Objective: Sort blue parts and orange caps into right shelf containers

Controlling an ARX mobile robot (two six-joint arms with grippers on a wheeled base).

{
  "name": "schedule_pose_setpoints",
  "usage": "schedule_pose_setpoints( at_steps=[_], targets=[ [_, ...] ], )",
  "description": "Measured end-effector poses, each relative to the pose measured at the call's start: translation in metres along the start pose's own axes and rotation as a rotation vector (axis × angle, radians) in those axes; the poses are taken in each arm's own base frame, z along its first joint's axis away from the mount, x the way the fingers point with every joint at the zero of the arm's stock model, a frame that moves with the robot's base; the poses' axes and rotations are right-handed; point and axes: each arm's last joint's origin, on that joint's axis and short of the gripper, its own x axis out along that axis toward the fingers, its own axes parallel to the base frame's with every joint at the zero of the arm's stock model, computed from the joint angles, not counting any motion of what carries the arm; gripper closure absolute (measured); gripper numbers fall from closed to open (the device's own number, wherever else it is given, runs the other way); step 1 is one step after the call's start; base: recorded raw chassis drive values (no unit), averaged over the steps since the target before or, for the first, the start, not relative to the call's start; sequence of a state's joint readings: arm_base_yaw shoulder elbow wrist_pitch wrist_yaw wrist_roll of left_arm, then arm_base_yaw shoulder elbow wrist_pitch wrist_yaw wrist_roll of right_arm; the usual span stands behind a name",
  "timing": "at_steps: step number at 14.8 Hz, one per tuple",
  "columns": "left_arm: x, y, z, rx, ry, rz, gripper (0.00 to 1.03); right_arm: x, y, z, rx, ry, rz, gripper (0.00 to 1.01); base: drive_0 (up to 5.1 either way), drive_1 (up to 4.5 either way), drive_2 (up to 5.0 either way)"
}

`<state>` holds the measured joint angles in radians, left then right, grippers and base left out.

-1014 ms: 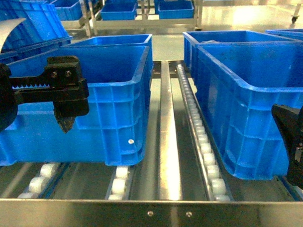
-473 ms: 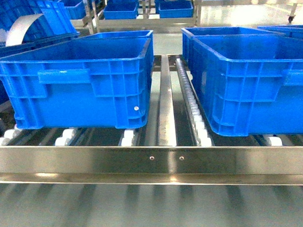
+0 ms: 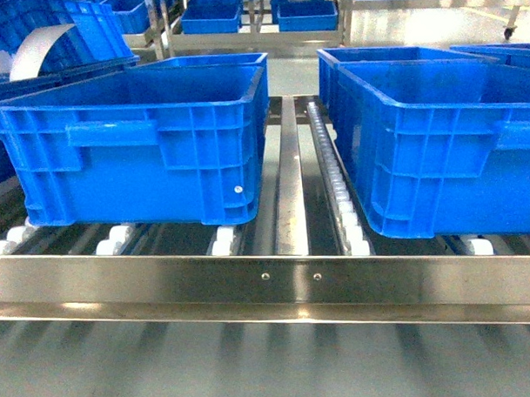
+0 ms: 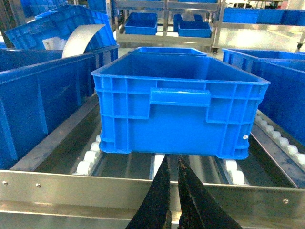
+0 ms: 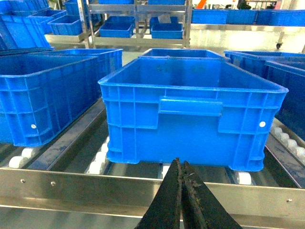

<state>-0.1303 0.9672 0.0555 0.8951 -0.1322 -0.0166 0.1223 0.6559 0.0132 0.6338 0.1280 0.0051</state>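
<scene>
Crates (image 3: 150,141) (image 3: 437,149) are parted by a steel rail gap (image 3: 290,180). Both end effectors (image 4: 172,200) (image 5: 182,200) are seen pinched closed, empty. Crate floors are hidden.

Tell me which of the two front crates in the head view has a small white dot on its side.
The left front crate: a small white dot sits near its lower right corner. The right front crate shows none there.

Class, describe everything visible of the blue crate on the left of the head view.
The large blue plastic crate has a thick rim, ribbed sides and a moulded handle ledge on its front wall. It sits upright and level on white rollers of the steel shelf, apart from the neighbouring crate. No contents are visible from here. Neither gripper touches it.
</scene>
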Motion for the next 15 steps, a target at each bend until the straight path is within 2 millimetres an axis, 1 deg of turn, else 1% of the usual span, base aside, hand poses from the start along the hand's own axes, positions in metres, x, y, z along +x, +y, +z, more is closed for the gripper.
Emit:
schedule_pose_setpoints(
  at_steps=[2,3,4,9,15],
  targets=[
    [-0.010,0.005,0.001,-0.001,-0.004,0.001,1.01,-0.006,-0.007,0.003,0.001,-0.009,0.023,0.99,0.0,0.00,0.0],
    [-0.015,0.009,0.002,-0.001,-0.006,-0.005,1.01,-0.009,-0.015,0.004,0.000,-0.013,-0.018,0.99,0.0,0.00,0.0],
    [-0.021,0.018,0.001,-0.001,-0.005,0.014,1.01,-0.013,-0.014,0.005,0.000,-0.020,0.003,0.99,0.0,0.00,0.0],
    [-0.036,0.018,0.006,-0.001,-0.023,-0.002,1.01,-0.023,-0.013,0.005,0.000,-0.020,0.006,0.99,0.0,0.00,0.0],
    [-0.048,0.018,0.008,-0.001,-0.030,-0.002,1.01,-0.031,-0.013,0.005,0.000,-0.020,0.006,0.99,0.0,0.00,0.0]
  ],
)
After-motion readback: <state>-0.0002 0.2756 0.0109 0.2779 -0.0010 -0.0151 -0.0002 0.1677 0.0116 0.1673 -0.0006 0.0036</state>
